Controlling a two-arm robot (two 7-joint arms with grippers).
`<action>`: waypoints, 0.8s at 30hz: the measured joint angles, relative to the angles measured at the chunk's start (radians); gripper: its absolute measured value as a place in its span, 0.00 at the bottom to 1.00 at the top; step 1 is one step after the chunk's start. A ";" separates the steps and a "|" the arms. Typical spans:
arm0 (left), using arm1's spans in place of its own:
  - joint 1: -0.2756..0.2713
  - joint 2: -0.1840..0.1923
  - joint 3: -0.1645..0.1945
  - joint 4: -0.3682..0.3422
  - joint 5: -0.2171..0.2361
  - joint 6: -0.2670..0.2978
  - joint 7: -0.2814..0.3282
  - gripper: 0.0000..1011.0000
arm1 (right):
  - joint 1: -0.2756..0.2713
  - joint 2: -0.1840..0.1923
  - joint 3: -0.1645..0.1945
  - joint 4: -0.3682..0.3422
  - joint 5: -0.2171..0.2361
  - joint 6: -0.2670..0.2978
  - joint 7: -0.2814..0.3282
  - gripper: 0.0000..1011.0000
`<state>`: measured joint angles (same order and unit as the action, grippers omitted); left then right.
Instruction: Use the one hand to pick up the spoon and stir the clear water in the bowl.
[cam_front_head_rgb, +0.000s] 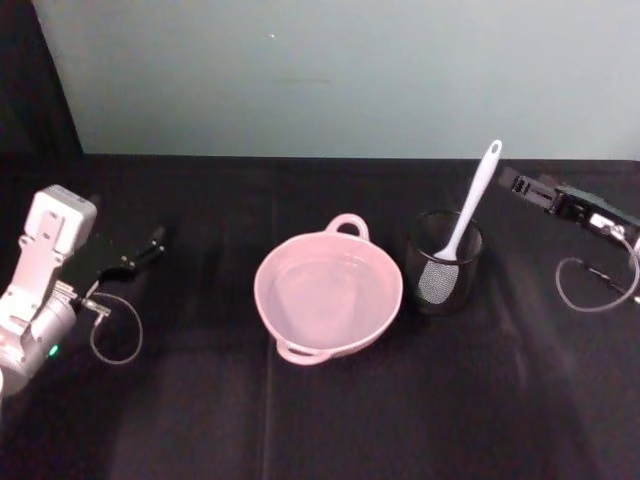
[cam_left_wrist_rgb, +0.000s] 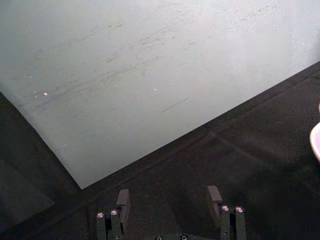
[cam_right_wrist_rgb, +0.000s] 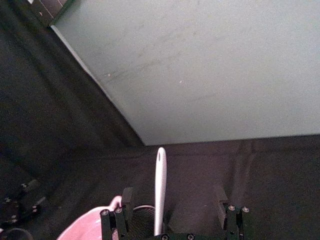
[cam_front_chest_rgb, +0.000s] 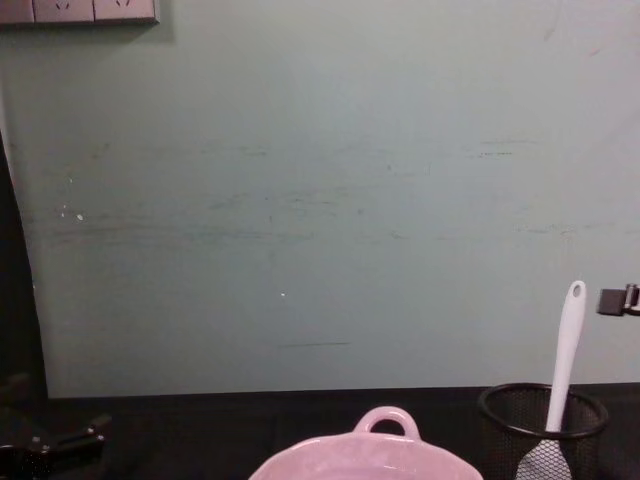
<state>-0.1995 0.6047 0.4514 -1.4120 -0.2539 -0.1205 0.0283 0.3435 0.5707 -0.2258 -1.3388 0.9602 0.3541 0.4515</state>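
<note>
Bowl (cam_front_head_rgb: 262, 285) of clear water sat mid-table; just right of it the mesh cup (cam_front_head_rgb: 470, 270) held the spoon (cam_front_head_rgb: 470, 210) nearly upright, blade down. Right gripper (cam_front_head_rgb: 510, 180), fingers spread, hung near the handle tip and needed to pinch it squarely, lifting straight. Left gripper (cam_front_head_rgb: 150, 247), likewise spread, parked left. Black cloth (cam_front_head_rgb: 330, 430), pale green wall (cam_front_head_rgb: 350, 70).

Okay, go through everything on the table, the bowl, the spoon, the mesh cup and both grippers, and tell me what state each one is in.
bowl: upright, holding clear water, no spoon in it.
spoon: standing tilted in the mesh cup, blade down, not held.
mesh cup: upright, right of the bowl.
left gripper: open, holding nothing.
right gripper: open, holding nothing.
</note>
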 joint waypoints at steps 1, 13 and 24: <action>0.000 0.000 0.000 0.000 0.000 0.000 0.000 1.00 | 0.012 -0.003 -0.006 0.013 0.006 0.011 0.003 0.99; 0.000 0.000 0.000 0.000 0.000 0.000 0.000 1.00 | 0.150 -0.042 -0.083 0.151 0.016 0.042 0.027 0.99; 0.000 0.000 0.000 0.000 0.000 0.000 0.000 1.00 | 0.203 -0.060 -0.129 0.220 0.016 0.012 0.057 0.99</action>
<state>-0.1995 0.6047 0.4514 -1.4120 -0.2539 -0.1205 0.0283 0.5461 0.5109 -0.3546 -1.1187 0.9759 0.3666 0.5083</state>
